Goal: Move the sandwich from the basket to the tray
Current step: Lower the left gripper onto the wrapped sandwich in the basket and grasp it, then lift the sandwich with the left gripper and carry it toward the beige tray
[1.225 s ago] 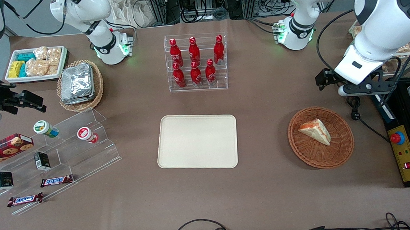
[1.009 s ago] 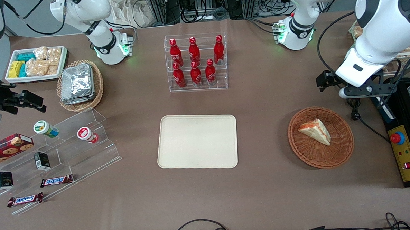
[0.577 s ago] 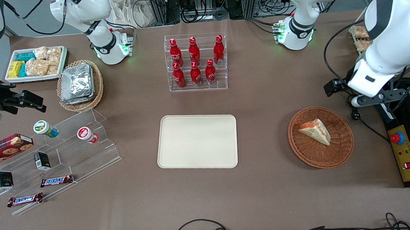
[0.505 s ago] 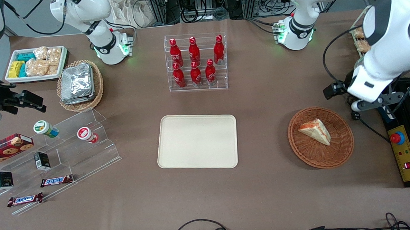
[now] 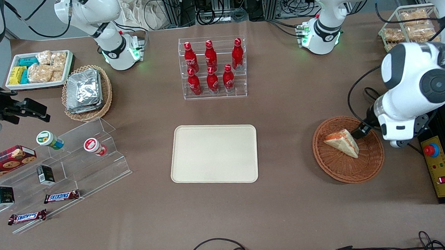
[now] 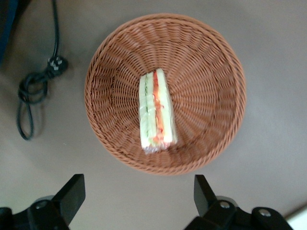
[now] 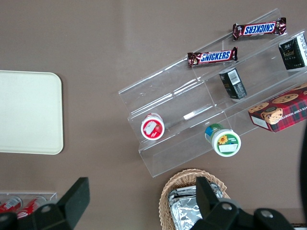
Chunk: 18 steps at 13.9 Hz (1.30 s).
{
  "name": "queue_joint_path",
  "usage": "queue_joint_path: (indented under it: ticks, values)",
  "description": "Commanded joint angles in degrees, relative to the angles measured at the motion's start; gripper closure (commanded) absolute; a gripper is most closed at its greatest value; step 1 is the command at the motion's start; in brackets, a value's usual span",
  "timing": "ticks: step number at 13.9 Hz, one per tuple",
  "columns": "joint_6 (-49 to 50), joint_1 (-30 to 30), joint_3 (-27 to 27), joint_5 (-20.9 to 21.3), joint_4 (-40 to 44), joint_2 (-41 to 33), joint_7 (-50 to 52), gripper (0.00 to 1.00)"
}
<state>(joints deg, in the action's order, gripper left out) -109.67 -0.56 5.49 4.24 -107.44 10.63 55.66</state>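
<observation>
While my gripper (image 6: pixel 136 201) hangs above the basket (image 6: pixel 218 62), jaws spread wide — empty — the sandwich (image 6: pixel 156 111) lies in it, tray (image 5: pixel 214 154) well apart.

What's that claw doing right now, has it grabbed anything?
Gripper: fingers open, holding nothing, hovering above the basket with the sandwich lying in it.
</observation>
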Motion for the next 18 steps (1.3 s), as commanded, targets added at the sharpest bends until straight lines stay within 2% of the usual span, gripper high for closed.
queue_joint_path:
  ticks: [1,2,6,12,13,16,17,18]
  values:
    - [-3.4,-0.1,0.0,2.5,-1.9,3.9,10.1,0.00]
    - [-5.4,-0.1,0.0,4.1,-3.3,4.1,10.9,0.00]
    - [-15.4,-0.1,0.0,4.6,-9.7,5.4,13.8,0.00]
    - [-19.2,-0.1,0.0,4.8,-9.9,9.3,14.6,0.02]
    - [-19.2,0.0,0.0,4.9,-9.7,9.8,14.6,0.18]
    - [-19.3,0.0,0.0,4.8,-9.1,10.5,14.6,0.86]
    - [-19.2,0.0,0.0,4.8,-9.0,10.5,14.5,1.00]
    - [-19.2,0.0,0.0,4.8,-8.8,10.5,14.4,1.00]
